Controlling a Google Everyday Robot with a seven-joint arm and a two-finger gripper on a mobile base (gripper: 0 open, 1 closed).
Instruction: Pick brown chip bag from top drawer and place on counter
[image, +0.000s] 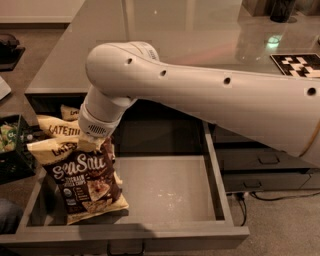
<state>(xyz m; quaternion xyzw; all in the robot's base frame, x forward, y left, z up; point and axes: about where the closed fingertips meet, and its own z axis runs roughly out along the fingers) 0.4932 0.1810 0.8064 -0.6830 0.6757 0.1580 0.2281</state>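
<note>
My gripper (92, 143) sits at the end of the white arm, over the left part of the open top drawer (170, 192). It is shut on the cream top band of a brown chip bag (86, 181). The bag hangs upright, its lower corner close to the drawer floor. The bag's top hides the fingers themselves. Two more identical bags (58, 128) lie behind it at the drawer's back left. The glossy grey counter (165, 30) stretches away above the drawer.
A black-and-white marker tag (299, 65) lies on the counter at the right. Narrower handled drawers (265, 161) are right of the open drawer, with a cable (280, 197) on the floor below. A black crate (11, 147) stands at the left.
</note>
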